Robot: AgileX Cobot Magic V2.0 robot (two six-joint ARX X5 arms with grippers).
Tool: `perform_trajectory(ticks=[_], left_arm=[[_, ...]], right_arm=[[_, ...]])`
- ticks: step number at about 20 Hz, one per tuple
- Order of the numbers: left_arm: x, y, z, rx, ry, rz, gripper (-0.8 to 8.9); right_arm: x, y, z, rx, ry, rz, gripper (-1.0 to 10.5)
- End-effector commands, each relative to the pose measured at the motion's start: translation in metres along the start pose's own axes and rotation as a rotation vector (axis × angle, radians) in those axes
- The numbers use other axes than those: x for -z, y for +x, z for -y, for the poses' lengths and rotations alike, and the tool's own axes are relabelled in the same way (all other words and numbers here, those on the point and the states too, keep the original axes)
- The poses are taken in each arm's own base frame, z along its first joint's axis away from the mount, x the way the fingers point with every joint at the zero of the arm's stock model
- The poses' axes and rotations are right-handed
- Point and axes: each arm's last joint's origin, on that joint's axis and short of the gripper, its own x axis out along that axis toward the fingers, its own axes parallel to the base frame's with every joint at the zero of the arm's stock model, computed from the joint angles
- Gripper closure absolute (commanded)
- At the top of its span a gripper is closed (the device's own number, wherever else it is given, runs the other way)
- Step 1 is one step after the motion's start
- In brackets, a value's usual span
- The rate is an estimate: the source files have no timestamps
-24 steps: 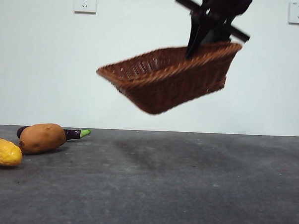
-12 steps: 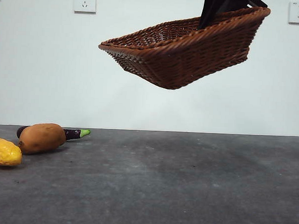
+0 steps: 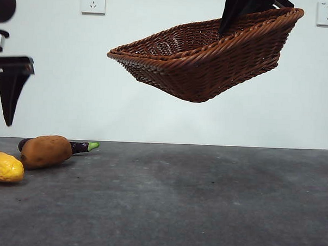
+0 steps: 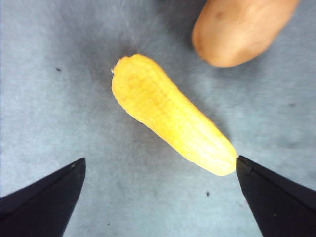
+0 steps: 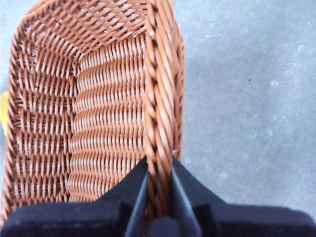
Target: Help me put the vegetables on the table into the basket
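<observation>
Left gripper (image 3: 10, 102) newly in view at far left since the earlier frame; the shallow reddish-brown woven wicker basket (image 3: 210, 59) now hangs slightly higher.

Right gripper (image 5: 159, 195) pinches the basket's rim, holding it tilted above the dark grey table (image 3: 204, 201). Left gripper, jaws wide, hovers over the stubby yellow corn cob (image 4: 170, 113) beside the orange-brown tuber (image 4: 239, 29); the purple eggplant (image 3: 81, 146) lies behind. Risks: the cob rolling from a skewed grasp; the basket pivoting on its single-point hold.

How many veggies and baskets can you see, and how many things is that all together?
Corn: 1
Potato: 1
Eggplant: 1
Basket: 1
Total: 4 things, 3 veggies on the table and 1 basket up in the air.
</observation>
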Motion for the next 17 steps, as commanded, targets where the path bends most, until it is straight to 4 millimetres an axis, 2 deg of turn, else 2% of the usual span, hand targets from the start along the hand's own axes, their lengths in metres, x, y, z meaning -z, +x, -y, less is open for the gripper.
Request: perform_trajectory(ticks=[1, 9, 14, 15, 17], left_arm=[[-0.002, 0.014, 0.007, -0.031, -0.005, -0.029, 2.11], [-0.009, 0.058, 0.019, -0.091, -0.02, -0.094, 2.11], [-0.012, 0.068, 0.021, -0.105, -0.013, -0.086, 2.26], [-0.011, 0.069, 0.022, -0.106, -0.01, -0.09, 3.01], [-0.011, 0.069, 0.024, -0.103, 0.005, -0.088, 5.16]], right_arm=[[-0.002, -0.005, -0.002, -0.013, -0.006, 0.027, 9.6], [-0.001, -0.005, -0.003, -0.043, -0.021, 0.02, 9.6], [-0.001, -0.005, -0.003, -0.043, -0.033, 0.021, 9.6], [-0.001, -0.005, -0.003, -0.043, -0.036, 0.024, 9.6], [-0.002, -0.005, -0.003, -0.043, -0.037, 0.03, 9.6]])
